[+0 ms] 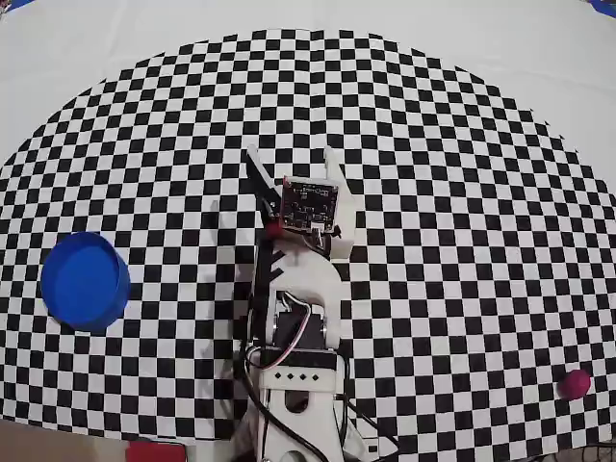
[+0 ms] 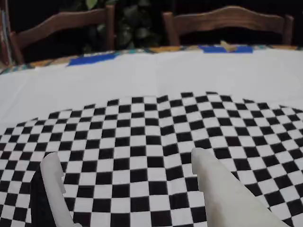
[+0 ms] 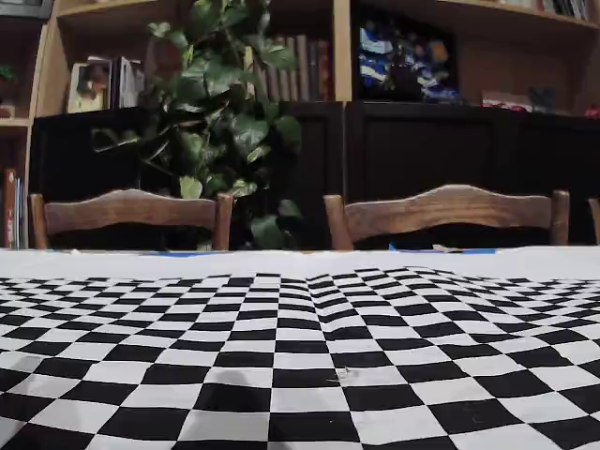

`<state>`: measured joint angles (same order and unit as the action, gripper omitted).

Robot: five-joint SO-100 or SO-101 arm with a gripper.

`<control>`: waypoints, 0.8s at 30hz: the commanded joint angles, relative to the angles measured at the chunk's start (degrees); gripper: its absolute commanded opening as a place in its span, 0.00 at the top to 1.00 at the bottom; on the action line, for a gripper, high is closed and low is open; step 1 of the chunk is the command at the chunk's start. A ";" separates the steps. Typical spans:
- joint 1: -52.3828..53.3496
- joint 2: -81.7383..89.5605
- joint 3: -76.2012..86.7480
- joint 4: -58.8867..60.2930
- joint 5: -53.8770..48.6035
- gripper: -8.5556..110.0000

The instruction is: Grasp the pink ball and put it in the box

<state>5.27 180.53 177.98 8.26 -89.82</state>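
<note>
In the overhead view the pink ball (image 1: 575,384) lies on the checkered cloth at the lower right, far from the arm. The box (image 1: 85,281), a round blue container, stands at the left and holds nothing I can see. My gripper (image 1: 292,159) hovers over the middle of the cloth, between the two and close to neither. In the wrist view the gripper (image 2: 124,160) is open, its white fingers (image 2: 53,172) wide apart over bare checker squares. Neither ball nor box shows in the wrist view or the fixed view.
The arm's base (image 1: 294,385) sits at the bottom centre of the overhead view, with a red object (image 1: 154,449) beside it at the frame's edge. Wooden chairs (image 3: 131,214) and a leafy plant (image 3: 220,112) stand beyond the table's far edge.
</note>
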 commanded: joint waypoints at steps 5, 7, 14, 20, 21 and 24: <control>0.35 -0.70 0.35 -0.97 -0.53 0.65; 0.70 -0.70 0.35 -1.14 -0.53 0.65; 3.34 -2.72 0.35 -3.43 -0.53 0.65; 6.15 -3.96 0.35 -4.22 -0.53 0.65; 6.68 -3.96 0.35 -4.31 -0.53 0.65; 8.53 -4.04 0.35 -4.31 -0.53 0.65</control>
<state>12.57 176.84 177.98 5.01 -89.82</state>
